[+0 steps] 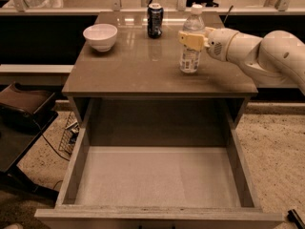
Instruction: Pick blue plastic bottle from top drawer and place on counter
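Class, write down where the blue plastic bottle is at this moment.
The blue plastic bottle stands upright on the counter, right of centre in the camera view, just right of the soda can, with the gripper at its upper body.

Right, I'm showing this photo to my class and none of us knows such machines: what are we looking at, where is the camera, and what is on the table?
One camera looks down at a cabinet from its front. The white arm reaching in from the right belongs to a robot. Its gripper has its jaws closed round a small clear bottle that stands on the counter. A white bowl and a dark can stand there too. Below, the drawer is pulled open.
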Robot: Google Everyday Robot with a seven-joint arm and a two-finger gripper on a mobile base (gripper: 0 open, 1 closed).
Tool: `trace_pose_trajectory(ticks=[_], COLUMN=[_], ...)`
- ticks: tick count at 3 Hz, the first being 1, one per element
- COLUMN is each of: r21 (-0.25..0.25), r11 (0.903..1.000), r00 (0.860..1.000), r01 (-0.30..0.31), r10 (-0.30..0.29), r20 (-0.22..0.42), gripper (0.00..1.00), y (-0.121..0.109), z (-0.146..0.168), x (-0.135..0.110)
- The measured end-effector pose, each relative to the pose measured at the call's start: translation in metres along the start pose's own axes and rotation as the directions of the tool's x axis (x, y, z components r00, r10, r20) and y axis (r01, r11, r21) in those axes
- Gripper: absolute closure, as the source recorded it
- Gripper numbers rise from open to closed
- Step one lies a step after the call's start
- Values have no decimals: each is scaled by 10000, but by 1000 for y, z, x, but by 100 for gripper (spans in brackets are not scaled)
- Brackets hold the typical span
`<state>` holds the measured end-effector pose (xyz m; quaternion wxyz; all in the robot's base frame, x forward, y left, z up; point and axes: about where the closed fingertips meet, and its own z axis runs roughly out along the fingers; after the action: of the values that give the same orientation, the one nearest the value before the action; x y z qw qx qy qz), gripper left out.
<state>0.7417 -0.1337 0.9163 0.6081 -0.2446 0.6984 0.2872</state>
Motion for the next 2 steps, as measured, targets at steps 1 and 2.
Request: trace_pose_trajectory(ticks=[1, 2], r21=[0, -1], r11=[10000, 10000], r00=[10000, 10000], r01=[0, 0], r10=[0, 0], r20=[0, 0], gripper=[76, 53], y=[1, 1], z=[-1, -1], x=[-6, -6])
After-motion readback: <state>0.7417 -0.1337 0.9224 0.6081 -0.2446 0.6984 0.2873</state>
